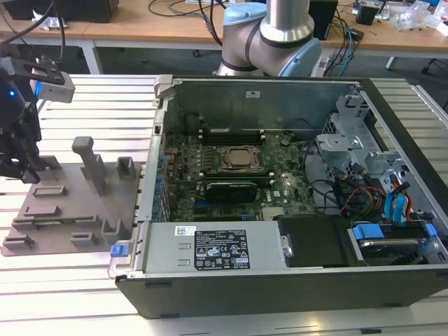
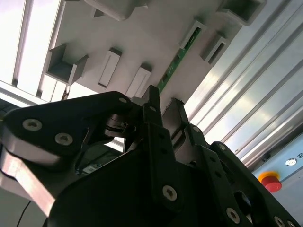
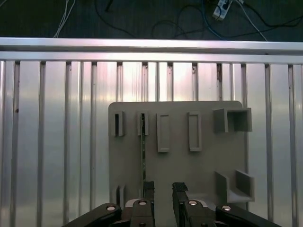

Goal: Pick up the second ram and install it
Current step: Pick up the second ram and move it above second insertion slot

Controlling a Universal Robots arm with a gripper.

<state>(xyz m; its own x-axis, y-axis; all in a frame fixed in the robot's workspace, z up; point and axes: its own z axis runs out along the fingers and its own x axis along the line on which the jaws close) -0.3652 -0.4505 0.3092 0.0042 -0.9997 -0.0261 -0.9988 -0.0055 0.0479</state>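
Barely started tbh. Hung the gripper (image 3: 163,187) over the grey fixture plate (image 3: 203,165), spread open, gripping nothing. Spotted the second ram (image 3: 143,156) slotted near the plate's edge, neither picked nor installed yet.

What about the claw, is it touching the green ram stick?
No. In the first wrist view one fingertip of the open claw overlaps the end of the ram stick, but it sits above it, not against it.
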